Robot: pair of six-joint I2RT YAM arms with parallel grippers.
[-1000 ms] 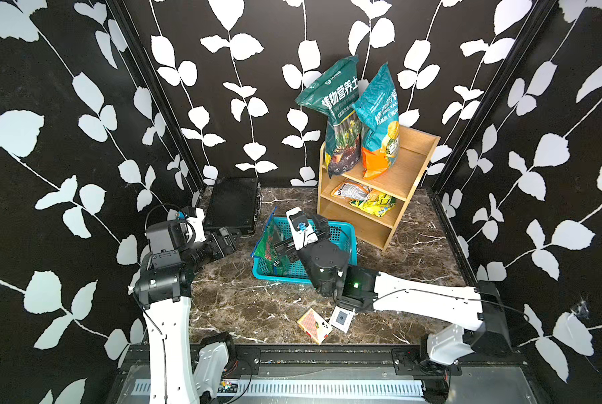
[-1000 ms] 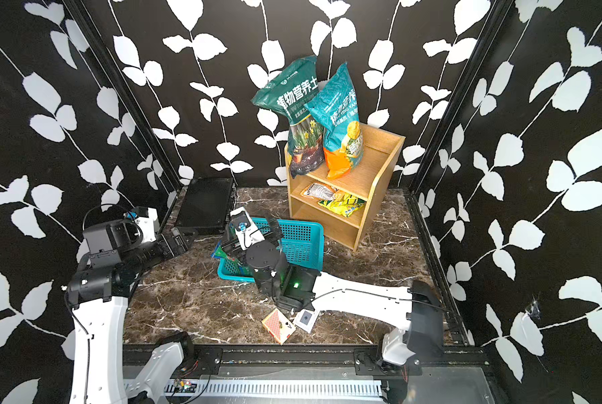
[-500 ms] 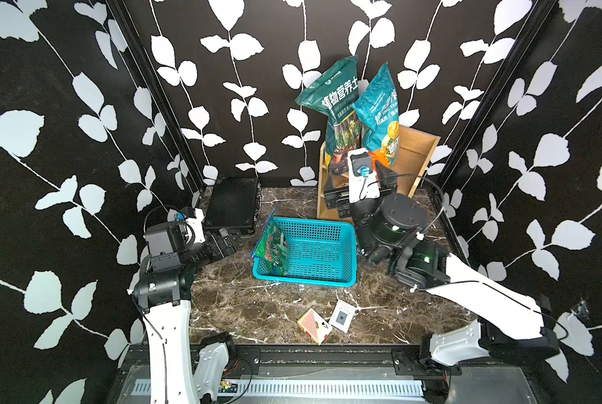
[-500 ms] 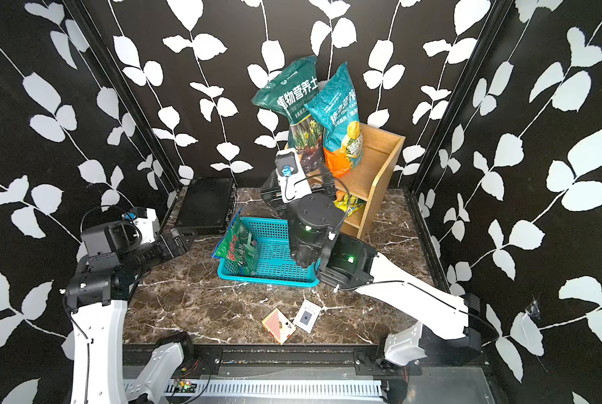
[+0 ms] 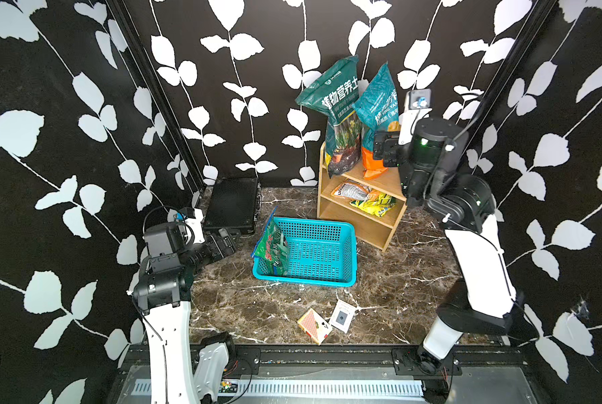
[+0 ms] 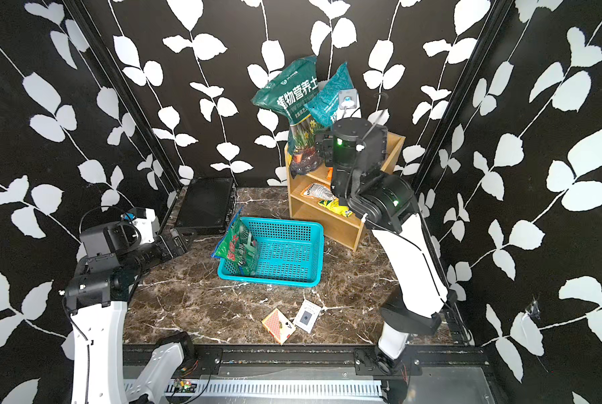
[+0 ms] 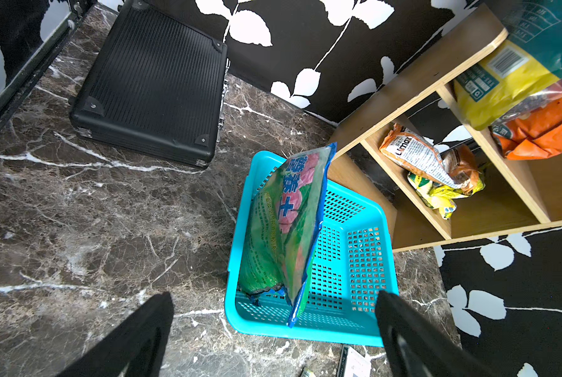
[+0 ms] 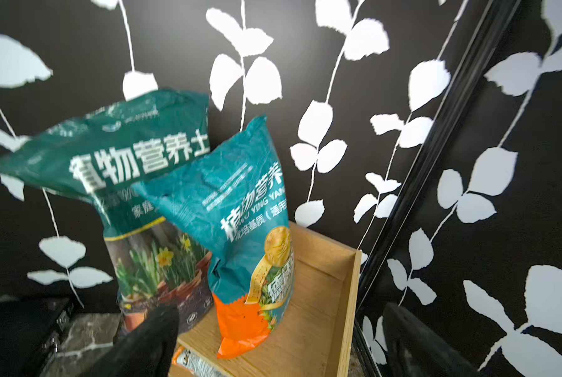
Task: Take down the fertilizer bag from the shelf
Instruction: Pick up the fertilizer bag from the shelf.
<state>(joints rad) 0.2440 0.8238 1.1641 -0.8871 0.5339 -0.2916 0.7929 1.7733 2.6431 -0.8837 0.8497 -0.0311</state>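
My right pincer (image 8: 279, 308) hangs wide open and empty. Its two dark fingers (image 8: 149, 336) stand on either side of a teal-and-orange bag (image 8: 253, 235), close in front of me. That bag stands upright on the top board of the wooden shelf (image 8: 322, 287), at one o'clock on the marble floor in both top views. A dark green bag (image 8: 136, 182) printed with daffodils leans against it at its nine o'clock. A second ago this pincer was low over the turquoise basket (image 5: 352, 252) at the floor's middle; it has since swung up and back to shelf-top height. I judge the reach nearly done and the grasp not yet begun. A lighter green bag (image 5: 273, 248) already stands in the basket's nine o'clock end. My left pincer (image 7: 274, 294) rests open and empty at the floor's nine o'clock. I cannot tell which shelf-top bag is the fertilizer, nor whether my fingers touch either. In a top view my right arm (image 6: 359, 164) covers the teal bag's lower half and some small packets (image 6: 322, 196) on the middle tier.
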